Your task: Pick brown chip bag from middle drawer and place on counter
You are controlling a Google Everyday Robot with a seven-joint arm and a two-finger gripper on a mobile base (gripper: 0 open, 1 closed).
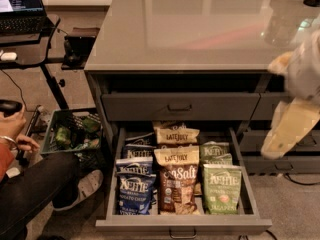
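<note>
The middle drawer [182, 223] is pulled open below the counter [200, 29]. Brown chip bags lie in its centre column: the front one [176, 181] with "Sea Salt" lettering, and two more behind it [175, 134]. Blue Kettle bags [134, 191] lie on the left and green Kettle bags [221, 186] on the right. My gripper [274, 150] hangs at the right, beside and above the drawer's right edge, pointing down-left. It holds nothing that I can see.
A closed upper drawer [180, 106] sits above the open one, with more drawer fronts on the right [280, 164]. A seated person's leg and hand [20, 144] are at the left, by a green basket [70, 134]. A black desk with a laptop [20, 9] is at the far left.
</note>
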